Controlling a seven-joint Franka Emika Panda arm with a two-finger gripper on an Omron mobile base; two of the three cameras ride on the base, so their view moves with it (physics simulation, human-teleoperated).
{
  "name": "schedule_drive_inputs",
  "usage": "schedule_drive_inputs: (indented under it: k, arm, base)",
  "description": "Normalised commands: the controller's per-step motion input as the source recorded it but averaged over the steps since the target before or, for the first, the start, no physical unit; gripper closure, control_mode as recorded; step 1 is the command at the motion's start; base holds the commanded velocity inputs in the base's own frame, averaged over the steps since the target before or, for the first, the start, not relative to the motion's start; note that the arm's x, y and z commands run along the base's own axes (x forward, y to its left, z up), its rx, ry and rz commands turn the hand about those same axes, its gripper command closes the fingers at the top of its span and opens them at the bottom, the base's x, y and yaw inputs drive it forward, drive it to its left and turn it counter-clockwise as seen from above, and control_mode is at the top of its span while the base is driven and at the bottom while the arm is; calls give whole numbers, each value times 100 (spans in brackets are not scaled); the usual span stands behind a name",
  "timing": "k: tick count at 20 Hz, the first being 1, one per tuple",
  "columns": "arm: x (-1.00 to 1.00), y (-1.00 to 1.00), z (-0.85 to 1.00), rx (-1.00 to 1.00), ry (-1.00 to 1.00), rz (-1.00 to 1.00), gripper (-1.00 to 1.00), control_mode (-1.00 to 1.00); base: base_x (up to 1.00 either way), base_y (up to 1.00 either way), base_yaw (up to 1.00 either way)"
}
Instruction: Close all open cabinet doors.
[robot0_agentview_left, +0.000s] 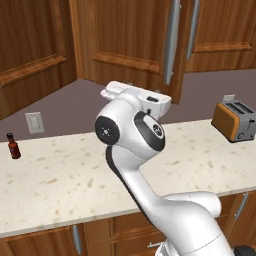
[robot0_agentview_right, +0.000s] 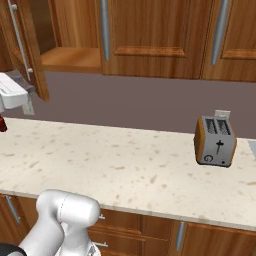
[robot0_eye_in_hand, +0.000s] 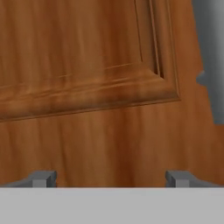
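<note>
With the gripper (robot0_eye_in_hand: 111, 178) spread wide and empty just before the lower panel of the open cabinet door (robot0_eye_in_hand: 87, 87), which is swung out over the counter (robot0_agentview_left: 60, 175), steady flat pressure should be applied toward the frame.

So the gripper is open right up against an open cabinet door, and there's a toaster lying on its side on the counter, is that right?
Not quite. The toaster stands upright on the counter, slots facing up, as the right base view shows. The rest holds: the gripper is open, fingertips spread wide, close to the swung-out cabinet door.
</note>
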Motion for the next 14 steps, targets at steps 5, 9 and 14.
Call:
schedule_drive_inputs:
  k: [5,9,14]
  arm:
    - [11,-33,1,1,0,4,-100,-100]
    - [9,-31,10,0,0,6,-100,-100]
    - [20,-21,15,0,0,6,-100,-100]
  base:
    - [0,0,0]
    - [0,0,0]
    - [0,0,0]
